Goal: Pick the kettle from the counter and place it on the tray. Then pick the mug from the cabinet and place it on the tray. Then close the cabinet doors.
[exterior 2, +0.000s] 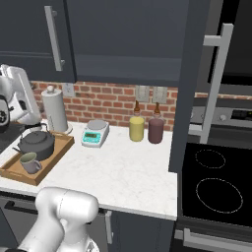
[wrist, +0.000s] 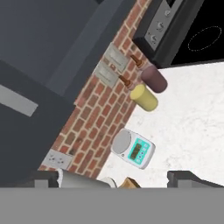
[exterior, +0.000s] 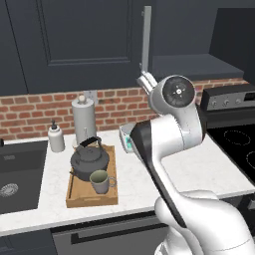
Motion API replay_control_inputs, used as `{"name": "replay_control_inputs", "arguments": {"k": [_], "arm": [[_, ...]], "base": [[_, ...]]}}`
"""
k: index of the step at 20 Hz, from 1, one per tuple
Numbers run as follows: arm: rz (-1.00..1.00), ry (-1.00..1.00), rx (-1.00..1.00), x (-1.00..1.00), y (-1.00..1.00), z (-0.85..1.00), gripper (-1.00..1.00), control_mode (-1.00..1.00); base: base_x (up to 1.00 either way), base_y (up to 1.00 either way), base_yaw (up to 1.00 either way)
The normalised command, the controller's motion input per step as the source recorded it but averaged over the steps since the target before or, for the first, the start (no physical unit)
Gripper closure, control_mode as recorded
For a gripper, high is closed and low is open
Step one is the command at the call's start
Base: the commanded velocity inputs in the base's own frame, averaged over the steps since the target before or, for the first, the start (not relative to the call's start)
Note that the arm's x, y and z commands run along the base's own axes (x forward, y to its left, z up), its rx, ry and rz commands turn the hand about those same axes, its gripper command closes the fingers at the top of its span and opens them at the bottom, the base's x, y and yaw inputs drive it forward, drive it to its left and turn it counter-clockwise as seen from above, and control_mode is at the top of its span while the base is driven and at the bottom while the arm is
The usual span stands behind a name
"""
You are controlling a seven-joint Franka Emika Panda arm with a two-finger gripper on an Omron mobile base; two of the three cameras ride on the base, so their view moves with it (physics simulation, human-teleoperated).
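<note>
The dark grey kettle [exterior: 89, 158] [exterior 2: 37, 143] stands on the wooden tray [exterior: 93, 199] [exterior 2: 18, 173], on the white counter [exterior: 144, 185] [exterior 2: 123, 170]. The grey-green mug [exterior: 100, 182] [exterior 2: 29, 162] stands upright on the tray just in front of the kettle. My gripper [wrist: 114, 178] is open and holds nothing. It hangs high above the counter and looks down at the brick wall and the scale. One of the cabinet doors [exterior 2: 189, 88] stands swung open, its bar handle [exterior 2: 215, 83] facing out. The left door [exterior 2: 34, 34] looks shut. The cabinet shelf [exterior: 194, 64] is dark.
A paper towel roll [exterior: 83, 119] and a soap bottle [exterior: 56, 137] stand behind the tray, and a sink [exterior: 17, 174] lies to the left. A kitchen scale [exterior 2: 95, 133], a yellow canister [exterior 2: 136, 128] and a maroon one [exterior 2: 156, 130] stand by the wall. The stove [exterior 2: 216, 182] is at the right.
</note>
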Motion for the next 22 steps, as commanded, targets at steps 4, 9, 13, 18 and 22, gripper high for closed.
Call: {"name": "replay_control_inputs", "arguments": {"k": [4, 9, 13, 18, 22], "arm": [[0.00, 0.00, 0.00, -0.80, -0.32, 0.00, -1.00, -1.00], [0.00, 0.02, 0.00, -0.58, -0.31, 0.00, -1.00, -1.00], [0.00, 0.05, 0.00, -0.49, -0.29, 0.01, -1.00, -1.00], [-0.01, 0.12, 0.00, -0.45, -0.39, 0.01, -1.00, -1.00], [-0.08, 0.11, 0.00, -0.40, -0.33, 0.05, -1.00, -1.00]], "base": [[0.00, 0.00, 0.00], [0.00, 0.00, 0.00], [0.00, 0.00, 0.00], [0.00, 0.00, 0.00], [0.00, 0.00, 0.00]]}}
